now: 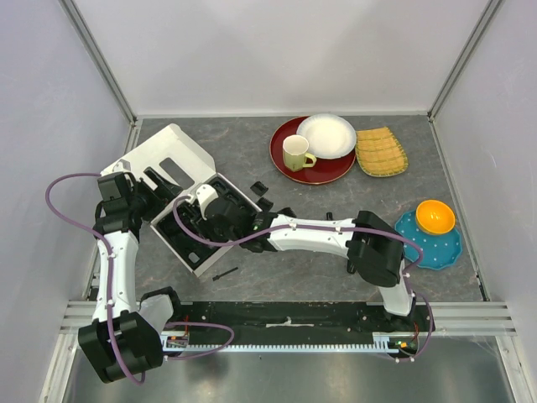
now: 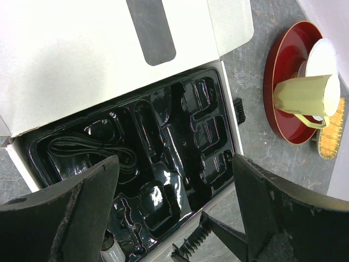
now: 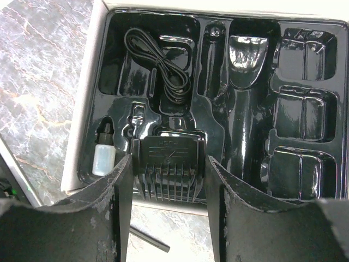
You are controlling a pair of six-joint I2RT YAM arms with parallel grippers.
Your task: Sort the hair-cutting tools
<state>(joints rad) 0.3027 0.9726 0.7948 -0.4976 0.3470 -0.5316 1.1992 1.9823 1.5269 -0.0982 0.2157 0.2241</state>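
My right gripper (image 3: 169, 160) is shut on a black comb guard (image 3: 170, 166) and holds it over the near edge of the black tray (image 3: 305, 98) in the white box (image 1: 172, 155). A coiled black cord (image 3: 161, 65) lies in a tray recess, and it also shows in the left wrist view (image 2: 92, 150). A thin black comb (image 1: 225, 273) lies on the table in front of the box. Three small black guards (image 1: 262, 195) lie to the right of the box. My left gripper (image 2: 174, 218) is open and empty above the tray. The clipper and the black cylinder are out of view.
A small white bottle (image 3: 102, 159) sits in the tray's left corner. A yellow mug (image 1: 295, 154) and a white bowl (image 1: 327, 134) stand on a red plate (image 1: 285, 168). A bamboo tray (image 1: 380, 151) lies at the back right. An orange bowl (image 1: 435, 217) sits on a blue plate (image 1: 440, 248).
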